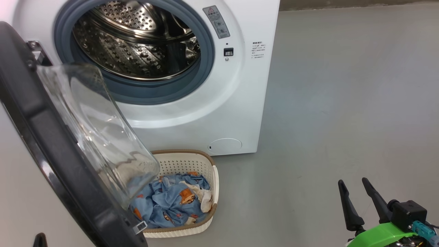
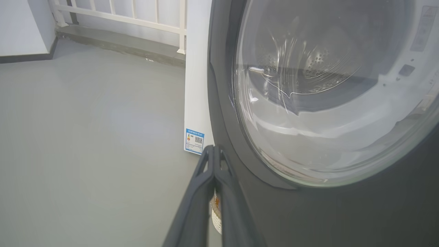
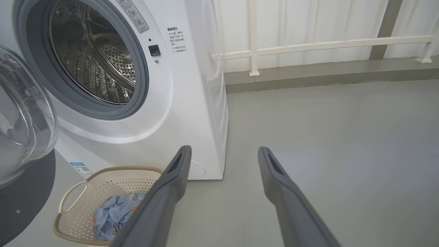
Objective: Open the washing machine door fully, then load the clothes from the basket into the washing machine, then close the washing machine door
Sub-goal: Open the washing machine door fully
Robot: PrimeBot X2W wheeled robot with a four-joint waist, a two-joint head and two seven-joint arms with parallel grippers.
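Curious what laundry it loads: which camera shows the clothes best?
The head view: it looks down into the basket at the blue printed clothes, though the door glass overlaps their left side. In the right wrist view a finger of the right gripper partly hides them. The left wrist view catches a sliver of basket.

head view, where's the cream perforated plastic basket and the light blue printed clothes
cream-white perforated plastic basket [image 1: 185, 164], head view, on its back inner wall
light blue printed clothes [image 1: 168, 202], head view, on the middle of the bundle

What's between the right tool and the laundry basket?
Bare grey floor lies between the right tool and the basket; the head view shows it.
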